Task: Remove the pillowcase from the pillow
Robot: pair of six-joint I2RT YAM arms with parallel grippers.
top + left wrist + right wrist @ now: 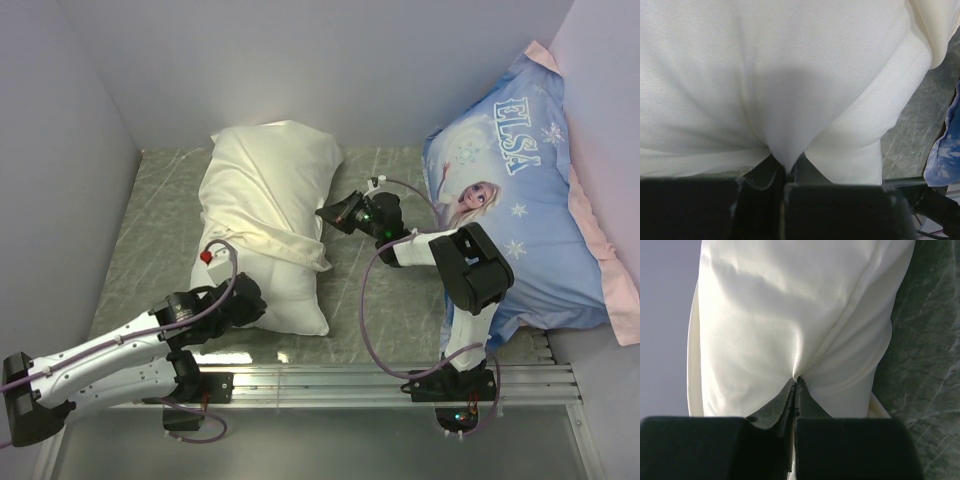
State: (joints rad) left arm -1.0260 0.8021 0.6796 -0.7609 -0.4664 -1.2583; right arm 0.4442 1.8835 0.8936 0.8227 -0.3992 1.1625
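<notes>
presently the right gripper (796, 382) has its jaws pressed together on a small fold of the cream pillowcase (790, 315). the fold is nipped at the right-hand side of the bundle, close beside a seam line, and creases radiate from the pinch. the left gripper (785, 169) is likewise closed, biting a peak of whiter cloth. i judge this to be the pillow (298, 300) itself at its exposed near end, though the wrist view alone does not settle which layer is held.

outward from the two grips, the pillow lies on the grey marbled table (380, 300), left of centre, its long axis running away from the arm bases. the case covers its far portion and bunches in wrinkles across the middle, while the near end shows bare and white. a blue elsa-print pillow (530, 190) leans at the right wall, apart from the work.

assessment: the step in hand is the draw-off, part done. to do it well, the left grip should anchor the pillow while the right draws the case toward the far wall, along the pillow's length, low and steady. risk: the right pinch is thin and could slip, or may have caught the pillow beneath.
</notes>
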